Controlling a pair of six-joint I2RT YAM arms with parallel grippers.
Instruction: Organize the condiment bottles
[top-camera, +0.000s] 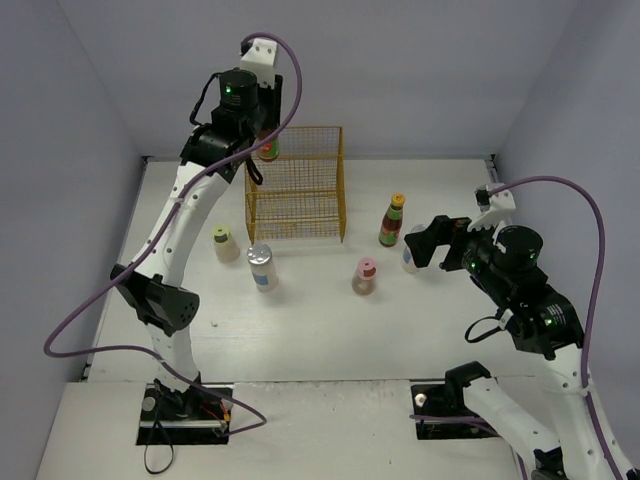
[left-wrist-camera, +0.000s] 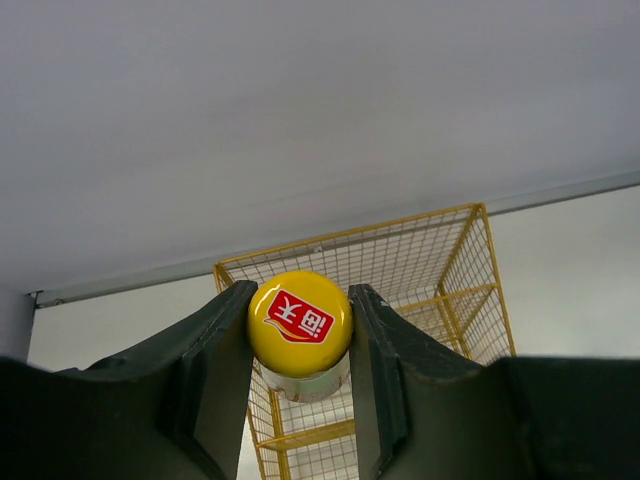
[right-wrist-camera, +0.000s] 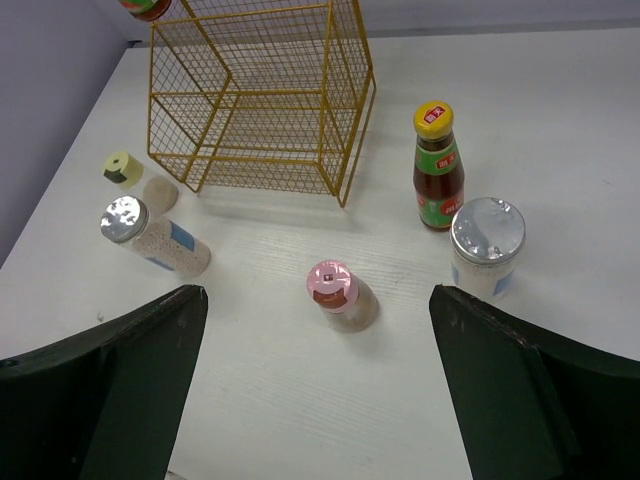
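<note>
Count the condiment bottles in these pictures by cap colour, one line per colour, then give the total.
Yellow cap: 2, the standing dark bottle and the held dark bottle in the left gripper
Silver lid: 2, the left jar and the right jar
Pink cap: 1, the pink-capped bottle
Yellow-green cap: 1, the green-capped bottle
Total: 6

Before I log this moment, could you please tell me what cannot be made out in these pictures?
- Left wrist view: the held bottle shows only its yellow cap; the cap and the shut left jaws hide most of its body.
- Top view: the open right jaws cover most of one silver-lidded jar.
- Right wrist view: the top edge cuts off the held bottle.
</note>
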